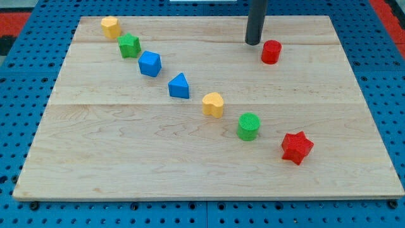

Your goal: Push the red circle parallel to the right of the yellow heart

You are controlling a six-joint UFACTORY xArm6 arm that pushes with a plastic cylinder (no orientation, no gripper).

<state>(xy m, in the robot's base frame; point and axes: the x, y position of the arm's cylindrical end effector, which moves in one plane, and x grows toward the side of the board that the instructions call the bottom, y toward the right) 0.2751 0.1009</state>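
Observation:
The red circle (pixel 271 52) lies near the view's top right on the wooden board (pixel 126 145). The yellow heart (pixel 214 104) lies near the board's middle, down and to the left of the red circle. My tip (pixel 254 42) is just to the upper left of the red circle, a small gap between them.
A diagonal row of blocks runs from the top left to the lower right: a yellow block (pixel 111 26), a green star (pixel 129 45), a blue block (pixel 150 64), a blue triangle (pixel 179 86), the yellow heart, then a green circle (pixel 249 126) and a red star (pixel 297 147).

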